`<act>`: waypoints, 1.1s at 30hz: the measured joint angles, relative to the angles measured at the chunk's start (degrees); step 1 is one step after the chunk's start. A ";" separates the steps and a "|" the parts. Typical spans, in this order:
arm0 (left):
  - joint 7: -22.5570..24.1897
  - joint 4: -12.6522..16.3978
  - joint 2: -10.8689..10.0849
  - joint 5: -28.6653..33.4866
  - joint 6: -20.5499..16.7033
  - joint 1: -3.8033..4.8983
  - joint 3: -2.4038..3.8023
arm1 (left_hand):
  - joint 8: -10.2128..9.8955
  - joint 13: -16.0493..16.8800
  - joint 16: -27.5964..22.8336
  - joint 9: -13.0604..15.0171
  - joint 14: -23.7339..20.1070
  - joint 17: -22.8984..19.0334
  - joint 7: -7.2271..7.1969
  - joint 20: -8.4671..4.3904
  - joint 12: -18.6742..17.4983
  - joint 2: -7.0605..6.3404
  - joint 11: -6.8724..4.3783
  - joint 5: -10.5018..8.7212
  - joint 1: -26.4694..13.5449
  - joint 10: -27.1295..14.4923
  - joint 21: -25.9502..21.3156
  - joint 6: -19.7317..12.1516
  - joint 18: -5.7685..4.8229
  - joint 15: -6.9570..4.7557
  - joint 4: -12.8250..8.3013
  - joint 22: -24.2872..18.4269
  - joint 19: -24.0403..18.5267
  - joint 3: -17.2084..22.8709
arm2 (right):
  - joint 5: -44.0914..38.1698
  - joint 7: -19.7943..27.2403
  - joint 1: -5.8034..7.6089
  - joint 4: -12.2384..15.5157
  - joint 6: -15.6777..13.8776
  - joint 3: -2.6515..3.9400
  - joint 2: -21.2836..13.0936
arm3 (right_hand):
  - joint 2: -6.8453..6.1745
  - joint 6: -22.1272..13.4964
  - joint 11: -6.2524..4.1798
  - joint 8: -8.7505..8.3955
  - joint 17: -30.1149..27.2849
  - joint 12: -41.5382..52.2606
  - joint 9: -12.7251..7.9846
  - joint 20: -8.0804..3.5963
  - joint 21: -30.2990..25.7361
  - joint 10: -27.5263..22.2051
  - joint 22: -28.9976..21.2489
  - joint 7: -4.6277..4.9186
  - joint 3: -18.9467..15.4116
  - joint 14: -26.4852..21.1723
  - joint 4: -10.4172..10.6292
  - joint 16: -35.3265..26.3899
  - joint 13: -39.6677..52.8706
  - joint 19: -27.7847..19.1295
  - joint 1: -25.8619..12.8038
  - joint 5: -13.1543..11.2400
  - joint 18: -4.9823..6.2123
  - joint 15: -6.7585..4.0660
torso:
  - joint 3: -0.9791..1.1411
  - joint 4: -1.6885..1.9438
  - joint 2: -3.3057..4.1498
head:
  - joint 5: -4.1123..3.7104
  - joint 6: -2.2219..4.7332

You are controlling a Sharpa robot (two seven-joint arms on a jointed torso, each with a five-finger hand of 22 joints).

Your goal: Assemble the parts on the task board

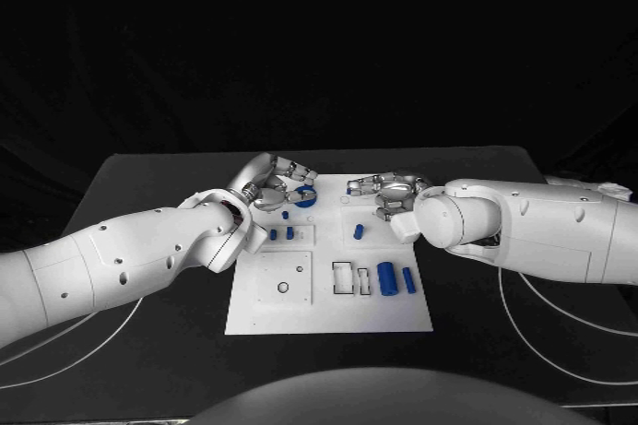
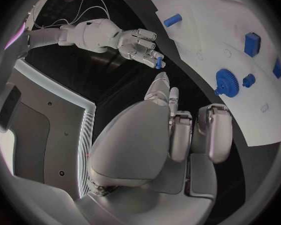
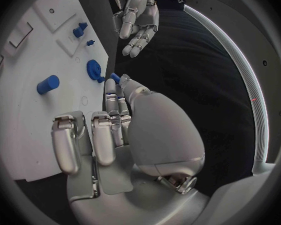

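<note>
Small blue part (image 2: 158, 62) pinched in fingertips of right robot hand (image 2: 140, 44), seen plainly from left wrist, just visible from head. Blue gear (image 1: 304, 199) near task board (image 1: 333, 305) far edge, mid-bench. Left robot hand (image 1: 276, 182) loosely curled, holding nothing. No legible writing.

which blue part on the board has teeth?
The gear, the round toothed disc near the board's far edge, between the two robot hands. The other blue parts are smooth pegs, cylinders and blocks.
</note>
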 measured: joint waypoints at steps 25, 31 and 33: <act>-1.96 1.50 1.67 -5.36 -6.09 -0.30 0.00 | 0.00 -0.07 0.00 -0.07 0.00 0.00 -0.18 0.00 0.00 -1.03 -0.20 -1.77 0.18 -1.84 0.00 0.19 0.00 0.00 0.32 0.00 0.00 -0.01 | 12.44 0.75 0.01 2.17 0.28 0.03 2.25 | 0.04 -0.10 0.00 -0.50 -0.01 -0.50 -0.13 -0.01 0.00 0.00 -0.02 0.09 -0.63 0.00 0.63 0.00 0.00 0.00 -0.50 0.22 0.01 0.00 | 0.00 -0.02 0.00 | -0.05 0.37; -2.28 1.50 1.84 -5.58 -5.66 -0.31 0.00 | 0.00 -0.07 0.00 -0.07 0.00 0.00 -0.18 0.00 0.00 -1.37 -0.20 -2.15 -0.16 -1.84 0.00 0.19 0.00 0.00 0.47 0.00 0.00 -0.16 | 13.28 0.88 0.04 2.20 0.26 0.05 2.44 | 0.04 0.05 0.00 -0.56 -0.01 -0.50 -0.16 -0.01 0.00 0.00 -0.02 -0.07 -0.63 0.00 0.63 0.00 0.00 0.00 -0.49 0.22 0.00 0.00 | 0.01 -0.02 -0.03 | -0.15 0.30; -2.37 1.50 1.89 -5.63 -5.34 -0.31 0.00 | 0.00 -0.07 0.00 -0.07 0.00 0.00 -0.19 0.00 0.00 -1.37 -0.20 -2.15 -0.16 -1.84 0.00 0.19 0.00 0.00 0.30 0.00 0.00 -0.33 | 13.50 0.91 0.05 2.21 0.25 0.06 2.49 | 0.04 0.08 0.00 -0.56 -0.01 -0.50 -0.22 -0.01 0.00 0.00 -0.02 -0.09 -0.63 0.00 0.63 0.00 0.00 0.00 -0.49 0.22 0.00 0.00 | 0.01 -0.02 -0.03 | -0.16 0.27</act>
